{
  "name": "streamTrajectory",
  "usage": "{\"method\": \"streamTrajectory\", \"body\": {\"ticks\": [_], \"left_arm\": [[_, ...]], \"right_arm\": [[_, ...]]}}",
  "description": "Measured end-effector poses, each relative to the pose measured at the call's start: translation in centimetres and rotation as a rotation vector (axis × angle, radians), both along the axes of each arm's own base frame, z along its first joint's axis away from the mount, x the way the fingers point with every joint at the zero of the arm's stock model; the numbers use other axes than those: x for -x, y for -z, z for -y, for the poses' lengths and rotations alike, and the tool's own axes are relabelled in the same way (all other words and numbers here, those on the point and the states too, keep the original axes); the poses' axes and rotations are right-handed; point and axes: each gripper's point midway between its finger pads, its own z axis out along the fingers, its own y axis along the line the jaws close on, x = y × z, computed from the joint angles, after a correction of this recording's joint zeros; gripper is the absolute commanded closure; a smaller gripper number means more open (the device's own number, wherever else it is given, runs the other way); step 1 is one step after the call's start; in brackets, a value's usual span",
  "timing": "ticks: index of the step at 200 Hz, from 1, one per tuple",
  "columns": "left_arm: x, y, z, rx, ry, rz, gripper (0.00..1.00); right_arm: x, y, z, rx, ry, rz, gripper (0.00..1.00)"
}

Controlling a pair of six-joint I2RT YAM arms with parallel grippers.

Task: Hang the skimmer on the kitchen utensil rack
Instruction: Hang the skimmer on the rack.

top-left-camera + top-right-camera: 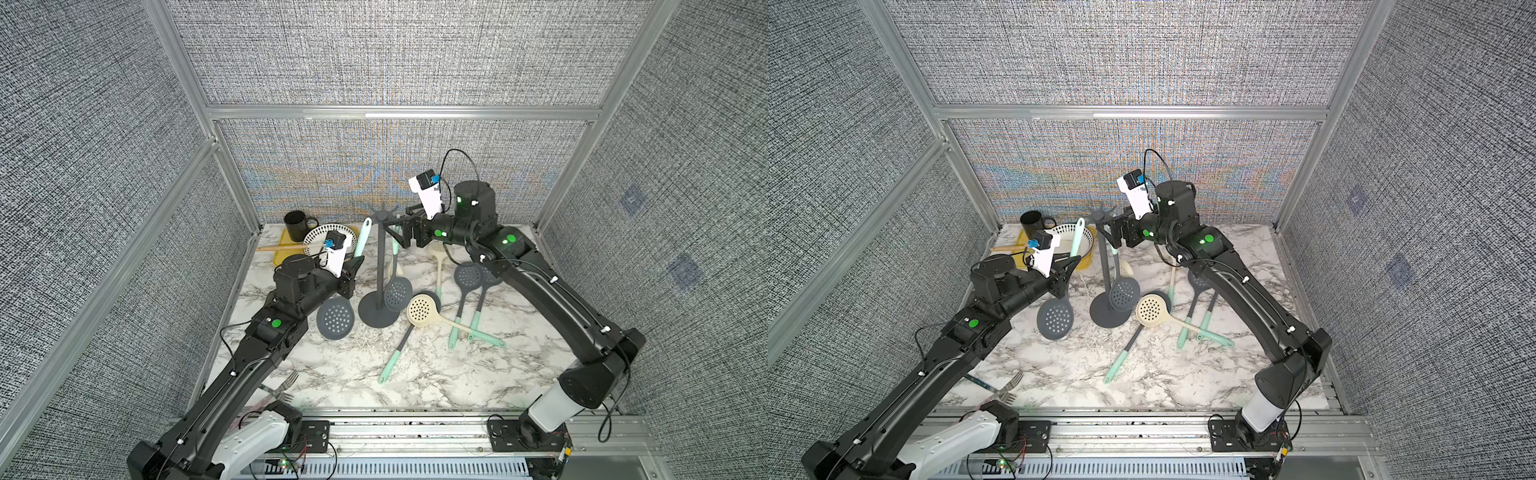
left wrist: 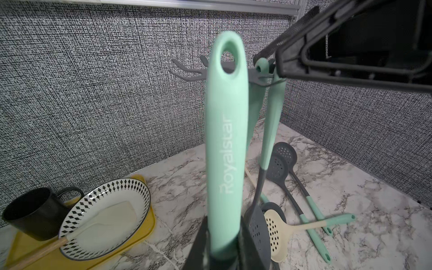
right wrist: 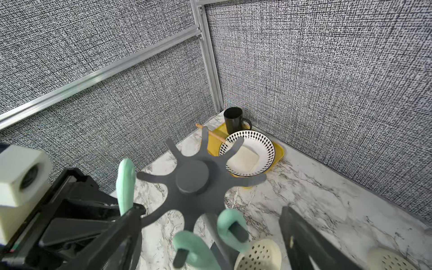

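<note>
- Nearest the front edge: two forks (image 1: pixel 286 384), crossed on the marble table (image 1: pixel 332 374), close beside the left arm.
- Further in, lying flat: a cream skimmer (image 1: pixel 422 309) with its head over the head of a grey skimmer (image 1: pixel 390 363). Two more grey skimmers (image 1: pixel 468 276) side by side, partly under the right arm.
- Left gripper (image 1: pixel 355 265): clenched on the held skimmer (image 1: pixel 336 318), gripping the lower part of its mint handle.
- Held skimmer: grey perforated head hanging low over the marble, handle end up. In the left wrist view, the hanging hole at the handle's tip plainly visible.
- Place of the held skimmer: left of the kitchen utensil rack (image 1: pixel 380 270), handle tip just beside the hooks, on no hook yet.
- Kitchen utensil rack: upright mid-table, round base flat on the marble, star-shaped crown (image 3: pixel 192 177) at the top of the pole.
- On the hooks already: two hung skimmers (image 3: pixel 231 224), mint loops over neighbouring hooks, one grey head dangling beside the pole.
- Right gripper (image 1: pixel 395 235): released, jaws spread wide on either side of the hung handle ends, grasping nothing.
- Far left corner: yellow tray (image 3: pixel 281 149) bearing a patterned plate (image 3: pixel 264 142) with a white spatula (image 3: pixel 243 159) in it, and a black mug (image 3: pixel 232 119).
</note>
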Motion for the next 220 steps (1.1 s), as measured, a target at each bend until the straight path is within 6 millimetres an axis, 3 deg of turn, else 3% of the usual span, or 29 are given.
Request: {"method": "streamTrajectory", "body": {"ticks": [119,184,204,220], "left_arm": [[-1.0,1.3,-0.1,0.008,-0.022,-0.055,0.98],[-0.8,2.2,0.9,0.051,0.03,-0.101,0.98],[-1.0,2.5,1.1,0.056,0.035,-0.104,0.52],[-1.0,3.4,1.1,0.049,0.032,-0.14,0.34]], "right_arm": [[0.3,0.5,0.0,0.01,-0.003,-0.004,0.04],[0.4,0.5,0.0,0.012,-0.004,-0.004,0.03],[0.5,0.4,0.1,0.01,-0.004,-0.001,0.03],[0.6,0.1,0.2,0.005,-0.004,0.004,0.03]]}}
